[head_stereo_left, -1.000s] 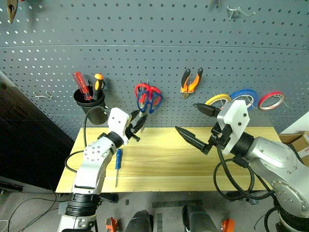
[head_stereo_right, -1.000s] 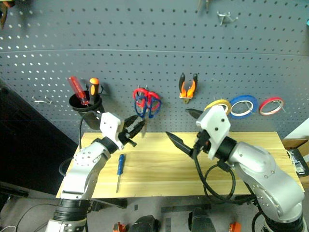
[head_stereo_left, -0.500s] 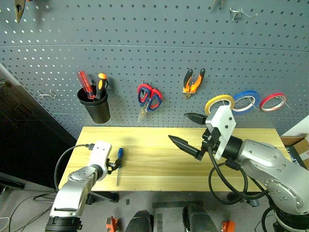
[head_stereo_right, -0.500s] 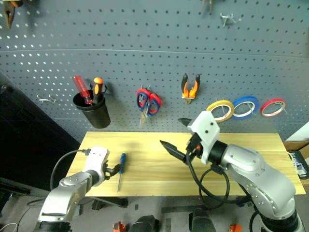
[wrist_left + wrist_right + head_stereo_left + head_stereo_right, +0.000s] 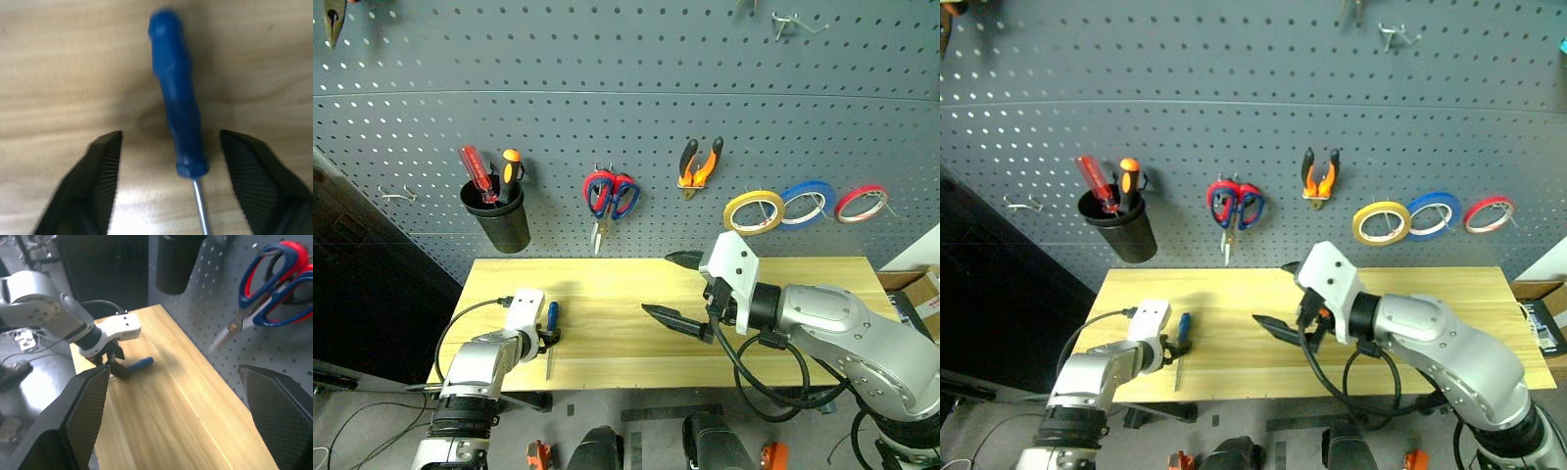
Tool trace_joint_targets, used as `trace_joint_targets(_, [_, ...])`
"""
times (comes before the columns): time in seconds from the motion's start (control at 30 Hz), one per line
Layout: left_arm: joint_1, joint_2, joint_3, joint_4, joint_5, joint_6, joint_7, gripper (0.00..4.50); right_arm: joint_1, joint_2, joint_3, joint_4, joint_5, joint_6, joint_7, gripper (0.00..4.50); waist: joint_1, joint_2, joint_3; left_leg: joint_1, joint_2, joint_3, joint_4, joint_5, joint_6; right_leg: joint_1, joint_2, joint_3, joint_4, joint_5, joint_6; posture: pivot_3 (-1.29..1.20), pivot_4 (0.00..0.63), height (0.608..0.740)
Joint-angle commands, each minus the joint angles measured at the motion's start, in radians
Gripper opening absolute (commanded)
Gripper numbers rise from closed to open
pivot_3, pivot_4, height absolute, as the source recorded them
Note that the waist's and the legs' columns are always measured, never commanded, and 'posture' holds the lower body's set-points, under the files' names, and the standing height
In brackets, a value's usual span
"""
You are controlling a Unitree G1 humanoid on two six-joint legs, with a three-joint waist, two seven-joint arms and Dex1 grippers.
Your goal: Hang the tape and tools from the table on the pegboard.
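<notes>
Fingers of the left gripper point(image 5: 166, 161) are closing astride the blue-handled screwdriver point(image 5: 177, 117) on the table point(image 5: 626, 294) — closed off-centre, the slim handle would likely be rolled aside.

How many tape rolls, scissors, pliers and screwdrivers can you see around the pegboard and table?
Tape rolls: 3, yellow, blue, red
Scissors: 2, red, blue
Pliers: 2, orange-handled, top-left corner
Screwdrivers: 3, blue, red, orange
Total: 10
</notes>
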Motion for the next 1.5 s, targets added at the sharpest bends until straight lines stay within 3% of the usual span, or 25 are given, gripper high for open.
trace_joint_targets(0.03, [0.005,-0.006,0.027,-0.005,-0.008,0.003,0.008,1.99,-0.019,-0.029,-0.003,-0.030,0.017,0.001,0.044,4.50,0.000,0.000,0.000,0.000,0.000,0.000,0.000,0.000,0.000,0.000,-0.001,0.000,0.000,0.000,0.000,-0.08,0.171,0.740])
trace_joint_targets(0.17, [0.006,-0.017,0.037,-0.004,-0.011,-0.012,0.011,0.68,-0.015,-0.063,0.006,-0.033,0.014,-0.006,0.084,4.50,0.001,0.000,0.000,0.000,0.000,0.000,0.000,0.000,0.000,0.000,-0.002,0.000,0.000,0.000,0.000,-0.07,0.164,0.740])
trace_joint_targets(0.2, [0.007,-0.020,0.040,-0.008,-0.013,-0.017,0.012,0.56,-0.017,-0.068,0.009,-0.030,0.010,-0.011,0.092,4.50,0.001,0.000,0.000,0.000,0.000,0.000,0.000,0.000,0.000,0.000,-0.002,0.000,0.000,0.000,0.000,-0.07,0.162,0.740])
trace_joint_targets(0.33, [0.021,-0.036,0.073,-0.055,-0.012,-0.088,0.034,0.57,-0.018,-0.076,0.013,-0.023,-0.005,-0.024,0.107,4.50,0.001,-0.001,-0.001,0.000,0.000,0.000,0.000,0.000,0.000,0.000,-0.004,0.000,0.000,0.000,0.000,-0.06,0.159,0.740])
trace_joint_targets(0.47, [0.090,-0.001,0.029,-0.185,0.035,-0.238,0.014,0.57,-0.012,-0.078,0.005,-0.022,-0.007,-0.034,0.115,4.50,0.001,-0.001,-0.001,-0.001,0.000,0.000,0.000,0.000,0.000,0.000,-0.006,0.002,0.000,0.000,0.000,-0.06,0.160,0.740])
trace_joint_targets(0.63, [0.259,0.045,0.012,-0.433,0.085,-0.611,-0.038,0.57,-0.006,-0.084,-0.029,-0.029,0.006,-0.043,0.122,4.50,0.004,-0.001,-0.001,-0.001,-0.001,0.000,-0.001,0.000,-0.001,-0.001,-0.008,0.003,-0.002,0.000,0.000,-0.04,0.156,0.740])
trace_joint_targets(0.8, [0.257,0.044,0.016,-0.536,0.082,-0.942,-0.085,0.57,-0.003,-0.101,-0.058,-0.025,0.014,-0.058,0.141,4.50,0.026,-0.001,-0.001,-0.001,-0.001,0.000,-0.001,0.000,0.000,0.000,-0.008,0.001,-0.002,0.000,0.000,-0.01,0.147,0.740])
trace_joint_targets(0.93, [0.051,0.023,0.060,-0.553,0.042,-0.951,-0.048,0.57,-0.024,-0.116,-0.081,0.004,0.006,-0.084,0.172,4.50,0.048,-0.002,-0.002,-0.002,-0.002,-0.001,0.002,0.000,0.000,0.001,-0.007,-0.002,-0.001,0.000,0.000,0.02,0.136,0.740])
trace_joint_targets(1.07, [-0.112,-0.011,0.115,-0.516,0.023,-0.847,0.039,0.57,-0.078,-0.137,-0.079,0.038,-0.020,-0.114,0.199,4.50,0.050,-0.002,-0.005,-0.001,-0.002,0.000,0.003,0.000,0.000,0.002,-0.002,-0.004,0.000,0.001,0.001,0.04,0.125,0.740])
trace_joint_targets(1.27, [-0.222,0.000,0.181,-0.468,0.020,-0.786,0.097,0.57,-0.229,-0.053,-0.178,0.131,0.075,-0.034,0.123,4.50,0.047,-0.003,-0.006,-0.001,-0.001,0.003,0.002,0.000,0.000,-0.001,0.001,0.000,0.000,0.001,0.001,0.05,0.117,0.740])
trace_joint_targets(1.5, [-0.248,0.014,0.229,-0.376,0.035,-0.786,0.128,0.57,-0.221,-0.051,-0.171,0.140,0.058,-0.008,0.098,4.50,0.056,-0.004,-0.007,-0.002,-0.001,0.003,0.002,0.000,0.000,-0.001,0.000,0.000,0.000,0.001,0.001,0.04,0.110,0.740])
